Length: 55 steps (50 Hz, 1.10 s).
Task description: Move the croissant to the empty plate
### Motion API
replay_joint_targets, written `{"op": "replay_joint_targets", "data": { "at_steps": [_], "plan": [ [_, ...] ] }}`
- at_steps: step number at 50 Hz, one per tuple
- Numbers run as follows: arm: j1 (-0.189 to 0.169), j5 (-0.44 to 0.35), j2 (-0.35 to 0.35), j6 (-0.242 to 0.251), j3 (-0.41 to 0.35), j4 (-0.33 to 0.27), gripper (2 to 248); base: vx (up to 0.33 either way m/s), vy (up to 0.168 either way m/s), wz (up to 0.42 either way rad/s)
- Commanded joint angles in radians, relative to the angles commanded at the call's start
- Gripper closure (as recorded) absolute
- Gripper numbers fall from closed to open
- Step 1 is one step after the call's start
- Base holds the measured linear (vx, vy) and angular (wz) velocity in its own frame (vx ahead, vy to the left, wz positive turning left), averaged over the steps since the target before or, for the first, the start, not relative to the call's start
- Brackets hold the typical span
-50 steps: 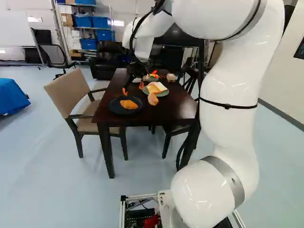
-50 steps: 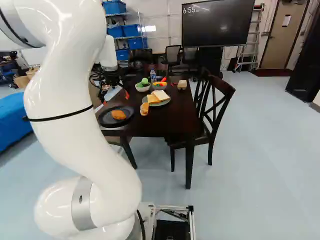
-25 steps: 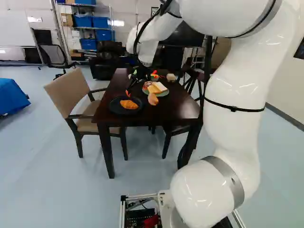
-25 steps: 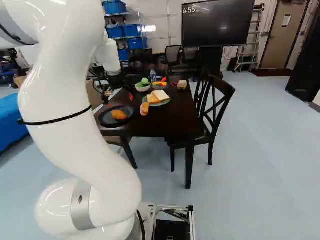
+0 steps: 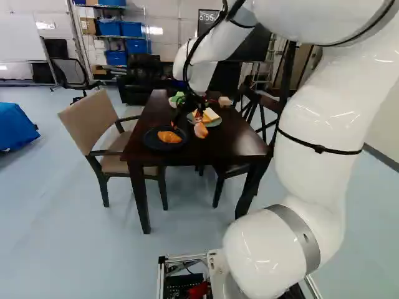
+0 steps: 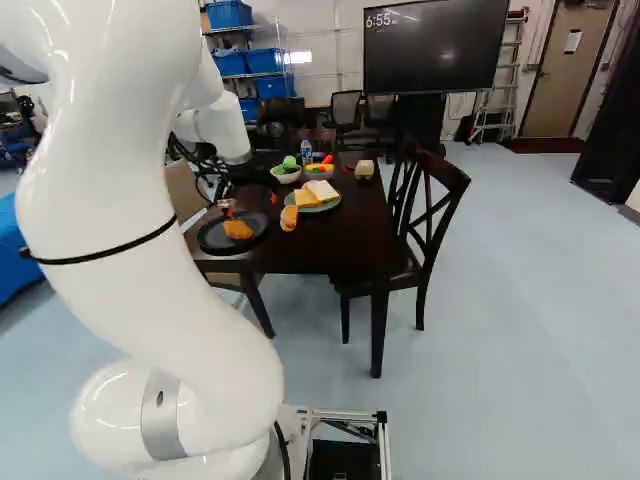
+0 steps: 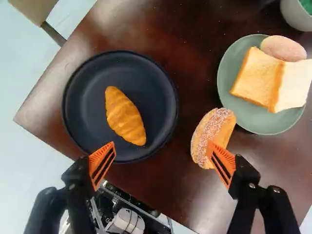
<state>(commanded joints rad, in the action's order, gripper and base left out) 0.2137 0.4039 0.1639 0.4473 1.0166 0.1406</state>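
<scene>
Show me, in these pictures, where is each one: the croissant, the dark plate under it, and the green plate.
Croissant [image 7: 125, 116]: wrist view, middle of its ridged top.
Dark plate [image 7: 158, 97]: wrist view, bare part of its inner surface.
Green plate [image 7: 229, 73]: wrist view, bare part near its rim.

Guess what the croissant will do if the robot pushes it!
The croissant may rock or roll a little, since its sides look rounded. The raised rim of the dark plate would probably stop it. It looks puffy like bread, so it could be light.
</scene>
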Motion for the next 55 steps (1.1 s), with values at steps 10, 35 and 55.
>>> {"op": "replay_joint_targets", "data": {
  "at_steps": [10, 35, 55],
  "plan": [
    [-0.019, -0.111, -0.038, -0.039, -0.080, -0.012, 3, 0.000, 0.000, 0.000],
    [-0.074, -0.440, -0.153, -0.154, -0.320, -0.048, 3, 0.000, 0.000, 0.000],
    [-0.115, -0.689, -0.239, -0.241, -0.501, -0.076, 3, 0.000, 0.000, 0.000]
  ]
}}
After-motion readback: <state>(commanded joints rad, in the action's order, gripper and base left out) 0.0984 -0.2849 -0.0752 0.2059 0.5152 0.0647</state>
